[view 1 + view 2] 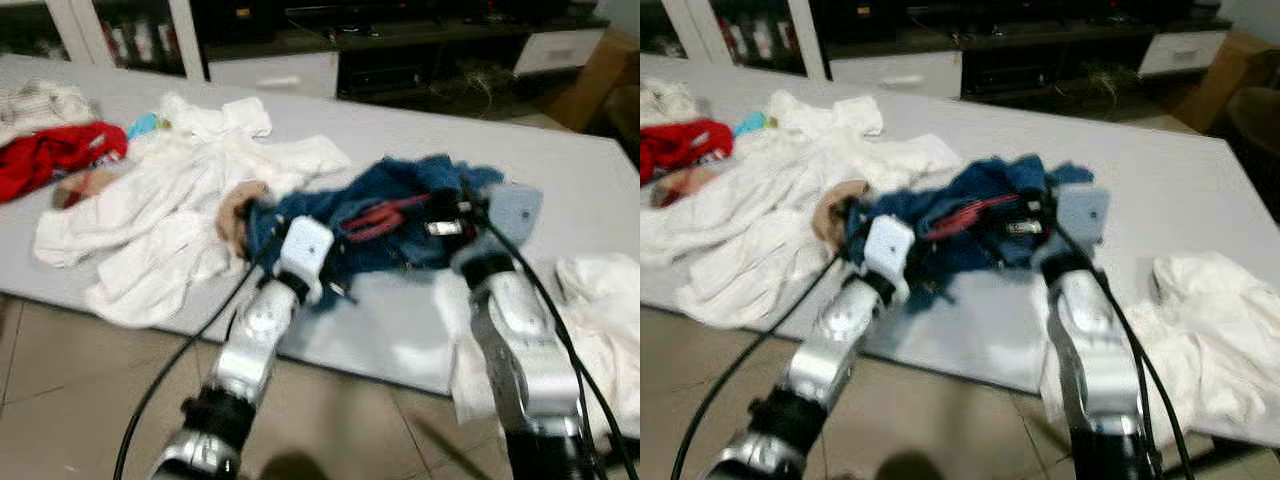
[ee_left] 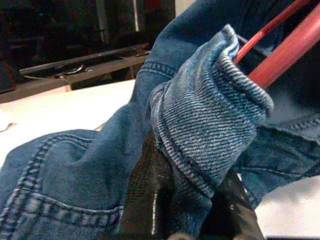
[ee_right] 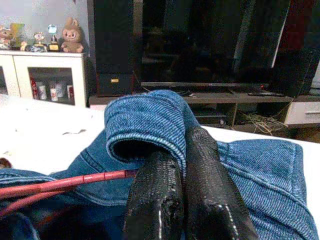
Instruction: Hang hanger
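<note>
While both grippers pinch denim point(image 2: 200, 135), hanger point(image 1: 375, 218) pokes out.

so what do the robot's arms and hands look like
Both arms are silver metal with black joints; the left arm and right arm each trail black cables. Each wrist carries a pale boxy housing. The hands have two long black textured fingers.

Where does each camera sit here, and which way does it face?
Left eye view: on the head, looking forward and down at the table; both silver arms reach the denim jacket.
Right eye view: same head, same scene, slightly offset.
Left wrist view: along the left end effector, shut on a denim fold beside the red hanger.
Right wrist view: along the right end effector, shut on a denim fold, facing a TV cabinet.
Shared: jacket and hanger appear in all views.
</note>
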{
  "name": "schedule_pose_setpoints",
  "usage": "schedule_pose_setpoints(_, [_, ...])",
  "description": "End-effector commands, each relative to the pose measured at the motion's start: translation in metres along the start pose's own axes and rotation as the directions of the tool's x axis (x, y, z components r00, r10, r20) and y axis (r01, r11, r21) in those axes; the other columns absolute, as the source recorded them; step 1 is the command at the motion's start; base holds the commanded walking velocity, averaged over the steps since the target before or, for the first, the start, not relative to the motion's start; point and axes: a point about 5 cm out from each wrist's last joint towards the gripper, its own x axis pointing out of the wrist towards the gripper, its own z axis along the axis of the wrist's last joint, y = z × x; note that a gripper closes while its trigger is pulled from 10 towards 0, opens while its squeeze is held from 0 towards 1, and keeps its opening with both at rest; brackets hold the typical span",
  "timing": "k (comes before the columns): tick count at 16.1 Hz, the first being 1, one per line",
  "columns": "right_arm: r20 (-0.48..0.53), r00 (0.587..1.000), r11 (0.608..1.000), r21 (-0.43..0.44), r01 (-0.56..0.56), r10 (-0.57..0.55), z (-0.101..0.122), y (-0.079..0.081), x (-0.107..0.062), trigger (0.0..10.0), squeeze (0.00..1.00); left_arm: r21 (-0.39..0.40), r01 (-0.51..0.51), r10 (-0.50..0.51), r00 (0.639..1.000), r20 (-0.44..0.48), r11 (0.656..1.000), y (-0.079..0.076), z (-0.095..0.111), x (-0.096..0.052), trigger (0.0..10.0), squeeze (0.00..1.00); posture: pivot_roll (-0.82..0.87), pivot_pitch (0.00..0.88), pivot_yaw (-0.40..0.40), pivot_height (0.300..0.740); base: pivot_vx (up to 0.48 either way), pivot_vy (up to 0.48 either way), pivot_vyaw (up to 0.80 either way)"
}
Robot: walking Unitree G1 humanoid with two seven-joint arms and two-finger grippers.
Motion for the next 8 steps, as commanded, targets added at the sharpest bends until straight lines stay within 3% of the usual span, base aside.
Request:
schedule_pose_setpoints(1, [-0.078,0.997,1.000,0.009,-0.026,0.027,-0.017,0.007,-0.003,10.0,0.00,-0.007,0.003,-0.003,0.998,0.061,1.000,-0.002,0.015,0.003,10.0,0.00,-0.09,0.000,-0.012,0.740,0.000,0.000,0.80])
schedule_pose_setpoints(4, [-0.067,0.996,0.999,0.024,-0.049,0.050,-0.016,0.013,-0.003,10.0,0.00,0.000,-0.002,0.002,0.998,0.063,1.000,-0.003,0.017,0.000,10.0,0.00,-0.09,0.000,-0.014,0.740,0.000,0.000,0.80])
schedule_pose_setpoints(8, [-0.051,0.998,0.999,0.021,-0.044,0.045,-0.013,0.007,0.000,10.0,0.00,0.026,-0.006,0.004,0.996,0.094,1.000,-0.004,0.025,0.001,10.0,0.00,-0.09,0.000,-0.014,0.740,0.000,0.000,0.80])
